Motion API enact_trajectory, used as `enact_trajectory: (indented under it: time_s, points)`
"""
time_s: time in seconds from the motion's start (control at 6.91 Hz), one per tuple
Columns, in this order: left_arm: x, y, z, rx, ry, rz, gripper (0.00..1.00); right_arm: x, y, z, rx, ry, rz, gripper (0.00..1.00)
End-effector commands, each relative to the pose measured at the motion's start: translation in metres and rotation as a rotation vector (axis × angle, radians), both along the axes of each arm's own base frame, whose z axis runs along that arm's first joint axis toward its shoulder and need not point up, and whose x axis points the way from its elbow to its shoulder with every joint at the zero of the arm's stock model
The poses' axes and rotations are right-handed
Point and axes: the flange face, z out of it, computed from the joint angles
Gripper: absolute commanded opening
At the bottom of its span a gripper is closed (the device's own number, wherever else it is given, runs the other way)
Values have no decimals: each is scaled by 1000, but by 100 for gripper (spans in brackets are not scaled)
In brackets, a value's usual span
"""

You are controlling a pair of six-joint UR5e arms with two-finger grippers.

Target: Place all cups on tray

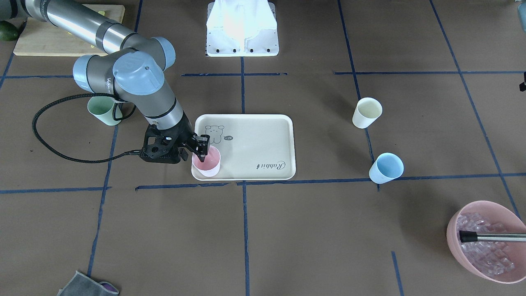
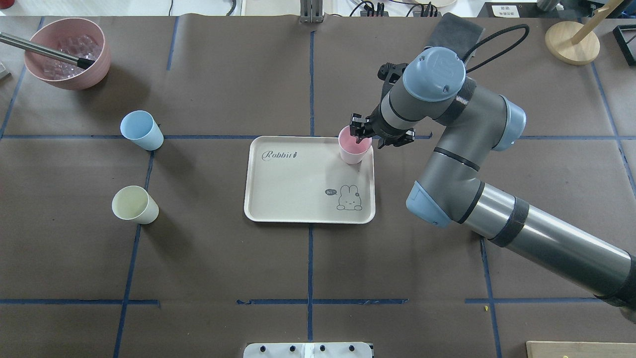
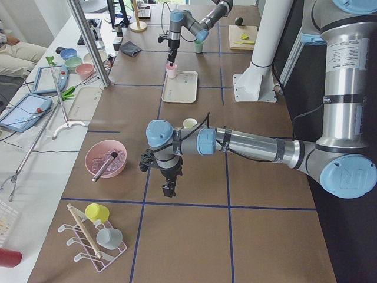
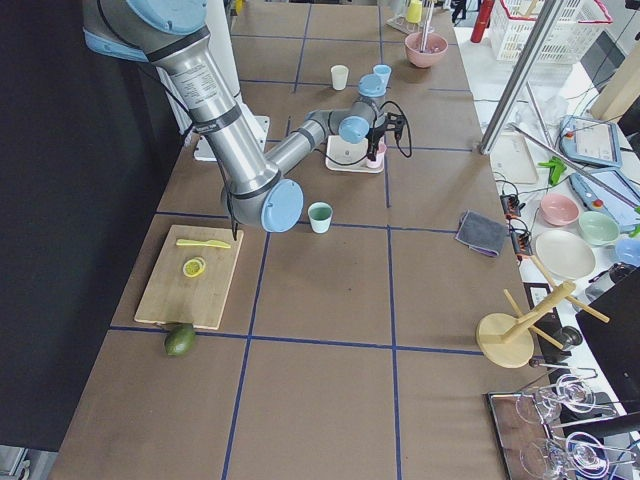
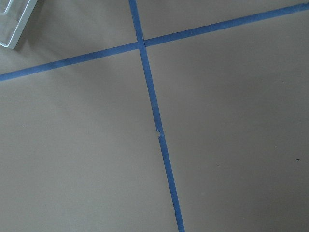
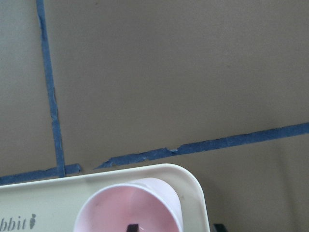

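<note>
The cream tray (image 1: 254, 144) lies mid-table. The pink cup (image 1: 206, 163) stands upright in its corner, also seen from overhead (image 2: 354, 146) and in the right wrist view (image 6: 130, 208). My right gripper (image 1: 194, 153) is at the cup's rim, one finger inside and one outside, jaws apart. The mint green cup (image 1: 102, 110) stands on the table behind the right arm. The cream-white cup (image 1: 367, 112) and light blue cup (image 1: 386, 167) stand on the table, off the tray. My left gripper (image 3: 169, 188) hangs over bare table; I cannot tell whether it is open or shut.
A pink bowl of ice cubes (image 1: 452, 242) with a metal-handled tool in it sits at a table edge. A wooden cutting board (image 1: 61, 41) and an avocado (image 1: 8, 31) lie behind the right arm. A grey cloth (image 1: 86, 285) lies at the table edge.
</note>
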Motion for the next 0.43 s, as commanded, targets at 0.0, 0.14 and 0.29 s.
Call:
enact_trajectory:
  time_s: [0.0, 0.14, 0.29]
  points:
    - [4, -16, -18, 54, 4, 3, 100, 30, -6, -16, -12, 21, -11, 99]
    - [5, -29, -34, 135, 8, 2, 100, 66, -23, -17, 1, 12, -58, 99]
    - [6, -36, -37, 204, 13, 0, 100, 112, -40, 11, 27, 10, -109, 99]
